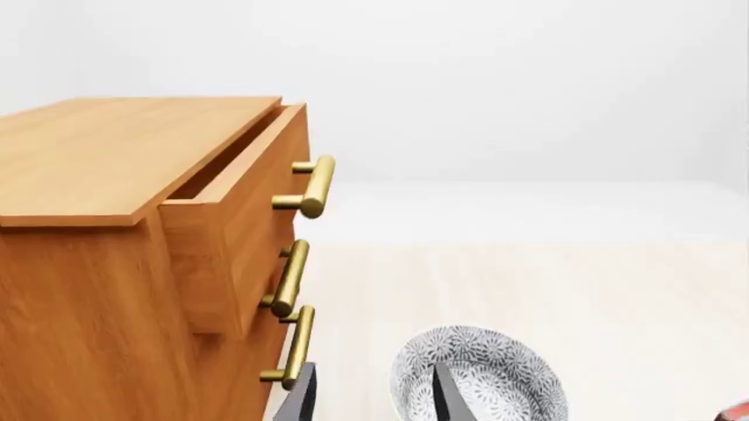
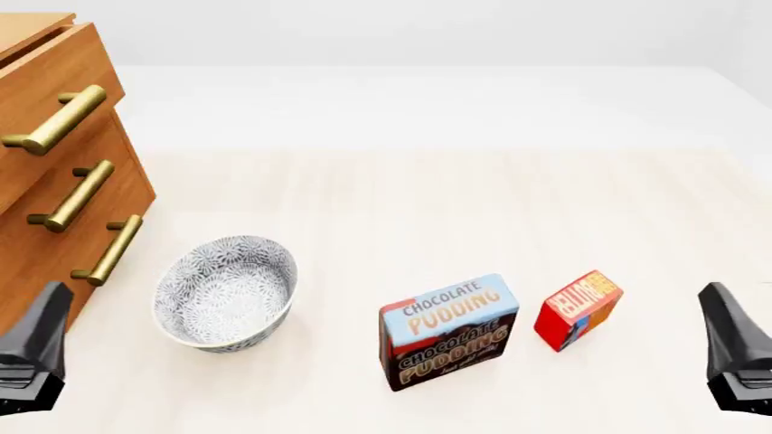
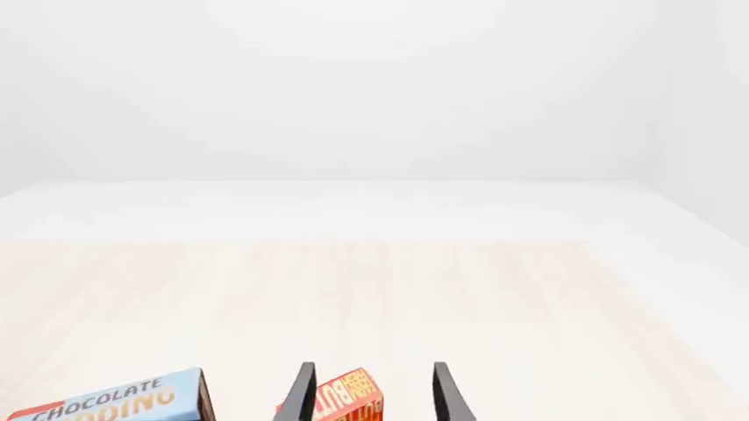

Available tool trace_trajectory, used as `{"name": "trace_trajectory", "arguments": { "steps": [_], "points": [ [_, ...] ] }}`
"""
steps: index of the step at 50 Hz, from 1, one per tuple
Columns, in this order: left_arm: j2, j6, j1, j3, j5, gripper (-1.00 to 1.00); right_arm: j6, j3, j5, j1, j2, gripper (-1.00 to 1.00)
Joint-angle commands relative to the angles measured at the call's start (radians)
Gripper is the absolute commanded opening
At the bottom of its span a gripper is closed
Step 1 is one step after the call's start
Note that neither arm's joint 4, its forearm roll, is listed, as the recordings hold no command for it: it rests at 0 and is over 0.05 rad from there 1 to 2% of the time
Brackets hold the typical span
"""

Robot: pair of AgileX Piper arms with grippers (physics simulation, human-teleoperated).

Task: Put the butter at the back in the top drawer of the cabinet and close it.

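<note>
The butter [image 2: 577,309], a small red box with orange lettering, lies on the table right of centre. In the right wrist view the butter [image 3: 345,396] shows ahead between the fingers but is not held. My right gripper [image 3: 372,393] is open and hangs near the front right edge [image 2: 724,330], apart from the butter. At the far left stands the cabinet [image 2: 49,226], its top drawer [image 1: 234,202] pulled partly out, with its brass handle [image 1: 310,186] free. Near the cabinet's lower corner my left gripper [image 1: 372,399] [image 2: 46,325] is open and empty.
A patterned grey bowl [image 2: 226,289] [image 1: 480,377] sits beside the cabinet, just ahead of the left gripper. A blue-and-brown Chocolate Pudding box [image 2: 449,330] [image 3: 117,403] stands left of the butter. Two lower drawer handles [image 2: 75,194] stick out.
</note>
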Motion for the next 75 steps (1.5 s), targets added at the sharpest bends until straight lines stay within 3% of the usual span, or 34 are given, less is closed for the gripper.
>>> {"name": "trace_trajectory", "arguments": {
  "steps": [1, 8, 17, 28, 38, 40, 42, 51, 63, 75],
  "points": [
    [0.000, 0.018, -0.010, -0.003, -0.013, 1.00, 0.000, 0.000, 0.000, 0.000, 0.000, 1.00],
    [-0.001, 0.030, -0.017, -0.001, -0.026, 1.00, 0.000, 0.000, 0.000, 0.000, 0.000, 1.00],
    [0.063, 0.125, -0.046, 0.002, -0.081, 1.00, 0.000, 0.000, 0.000, 0.000, 0.000, 1.00],
    [0.004, 0.202, -0.106, -0.048, 0.023, 1.00, 0.000, 0.000, 0.000, 0.000, 0.000, 1.00],
    [0.004, 0.336, -0.166, -0.160, 0.149, 1.00, 0.000, 0.000, 0.000, 0.000, 0.000, 1.00],
    [0.024, 0.399, -0.174, -0.169, 0.169, 1.00, 0.000, 0.000, 0.000, 0.000, 0.000, 1.00],
    [0.010, 0.408, -0.185, -0.178, 0.182, 1.00, 0.000, 0.000, 0.000, 0.000, 0.000, 1.00],
    [0.146, 0.581, -0.218, -0.207, 0.178, 1.00, 0.000, 0.000, 0.000, 0.000, 0.000, 1.00],
    [0.288, 0.702, -0.190, -0.285, 0.164, 1.00, 0.000, 0.000, 0.000, 0.000, 0.000, 1.00],
    [0.283, 0.839, -0.126, -0.274, 0.195, 1.00, 0.000, 0.000, 0.000, 0.000, 0.000, 1.00]
  ]
}}
